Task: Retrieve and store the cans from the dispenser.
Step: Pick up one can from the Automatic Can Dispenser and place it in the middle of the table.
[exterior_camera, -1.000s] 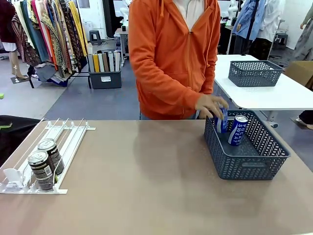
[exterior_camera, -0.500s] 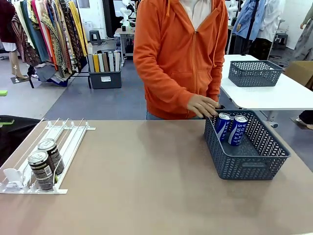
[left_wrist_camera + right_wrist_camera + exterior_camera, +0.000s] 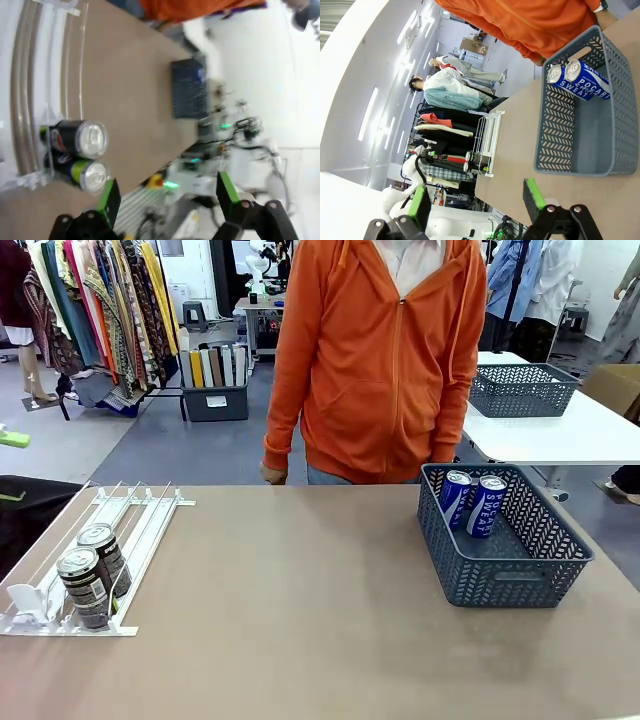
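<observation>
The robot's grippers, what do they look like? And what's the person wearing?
The left gripper and right gripper each have two black jointed fingers tipped with bright green pads. The person wears an orange zip-up hoodie with long sleeves.

Far beyond the fingers [image 3: 109, 197] of the left gripper [image 3: 167, 180], the dark grey lattice plastic basket [image 3: 189, 90] is smeared by blur, its contents unreadable. Nearer those fingers, the flat white plastic railed dispenser [image 3: 47, 75] runs off the picture's edge, and the labels on the two dark silver-topped drink cans [image 3: 67, 141] are indistinct.
</observation>
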`<state>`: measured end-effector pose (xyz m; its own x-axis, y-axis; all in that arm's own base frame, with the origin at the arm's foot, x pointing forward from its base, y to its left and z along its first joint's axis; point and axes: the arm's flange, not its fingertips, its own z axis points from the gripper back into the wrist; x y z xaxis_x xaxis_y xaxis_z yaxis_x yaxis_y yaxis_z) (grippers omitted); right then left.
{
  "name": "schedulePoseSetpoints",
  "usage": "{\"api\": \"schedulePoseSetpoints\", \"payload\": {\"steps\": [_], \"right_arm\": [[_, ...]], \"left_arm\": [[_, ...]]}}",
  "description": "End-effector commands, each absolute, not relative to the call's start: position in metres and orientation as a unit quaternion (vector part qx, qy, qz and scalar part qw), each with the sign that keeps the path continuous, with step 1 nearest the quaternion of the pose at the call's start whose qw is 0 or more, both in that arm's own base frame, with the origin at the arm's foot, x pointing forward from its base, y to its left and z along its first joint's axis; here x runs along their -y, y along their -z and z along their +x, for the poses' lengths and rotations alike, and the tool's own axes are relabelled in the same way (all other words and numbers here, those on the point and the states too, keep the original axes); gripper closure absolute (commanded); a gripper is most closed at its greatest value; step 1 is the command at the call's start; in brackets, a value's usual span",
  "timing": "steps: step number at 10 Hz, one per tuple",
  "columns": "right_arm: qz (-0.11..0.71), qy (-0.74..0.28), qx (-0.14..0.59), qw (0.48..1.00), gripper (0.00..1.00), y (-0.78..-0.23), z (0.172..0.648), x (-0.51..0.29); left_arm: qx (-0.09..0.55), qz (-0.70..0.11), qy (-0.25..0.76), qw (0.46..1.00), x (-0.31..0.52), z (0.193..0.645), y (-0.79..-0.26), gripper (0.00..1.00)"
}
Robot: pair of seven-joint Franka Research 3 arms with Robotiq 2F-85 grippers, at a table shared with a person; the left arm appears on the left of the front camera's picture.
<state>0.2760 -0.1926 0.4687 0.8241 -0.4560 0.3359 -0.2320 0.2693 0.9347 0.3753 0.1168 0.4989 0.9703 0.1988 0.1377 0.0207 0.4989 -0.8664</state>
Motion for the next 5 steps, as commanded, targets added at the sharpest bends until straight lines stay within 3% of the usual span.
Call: {"api": "schedulePoseSetpoints", "payload": {"steps": [1,4,5], "right_arm": [[0.608,0.078,0.294,0.734,0.0,-0.474,0.279,0.191],[0.608,0.078,0.294,0.734,0.0,-0.474,0.279,0.191],[0.608,0.078,0.294,0.734,0.0,-0.474,0.279,0.191]], "left_arm": [[0.075,-0.264,0.024,0.961,-0.051,0.352,-0.548,0.0],[0.063,-0.055,0.054,0.995,0.013,0.336,-0.551,0.0],[0.061,-0.031,0.057,0.996,0.019,0.334,-0.547,0.0]]}}
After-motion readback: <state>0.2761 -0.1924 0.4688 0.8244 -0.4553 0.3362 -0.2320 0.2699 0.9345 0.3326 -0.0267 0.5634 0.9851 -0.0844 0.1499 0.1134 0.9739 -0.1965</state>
